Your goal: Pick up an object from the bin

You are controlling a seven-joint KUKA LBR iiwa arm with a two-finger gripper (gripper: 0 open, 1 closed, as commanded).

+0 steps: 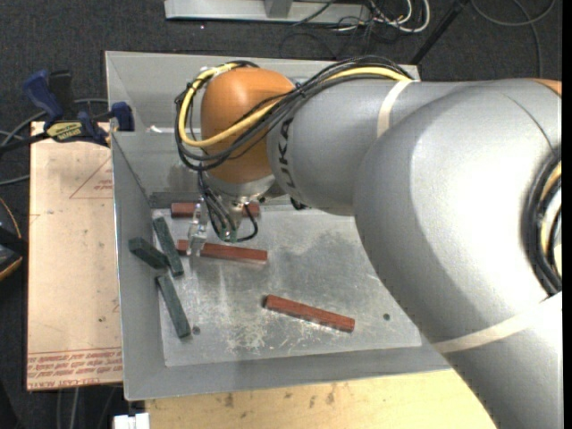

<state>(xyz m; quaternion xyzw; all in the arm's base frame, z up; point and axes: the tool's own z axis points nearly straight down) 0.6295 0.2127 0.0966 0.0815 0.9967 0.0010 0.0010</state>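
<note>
— Where was the pincer (214, 231)?
— Low in the left half of the bin (134, 195), just over the left end of a red-brown bar (234, 254). Open or closed, I couldn't tell.
— Anything near?
— Dark green bars (167, 244) just left. A second red-brown bar (308, 314) lay apart, toward the front.

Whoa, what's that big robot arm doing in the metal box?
The robot arm reaches into the grey metal bin from the right. Its gripper hangs low near the back left, right by a reddish-brown bar lying flat. I can't see anything held in it. Another reddish-brown bar lies nearer the front, and a few dark green bars lie along the left side.
</note>
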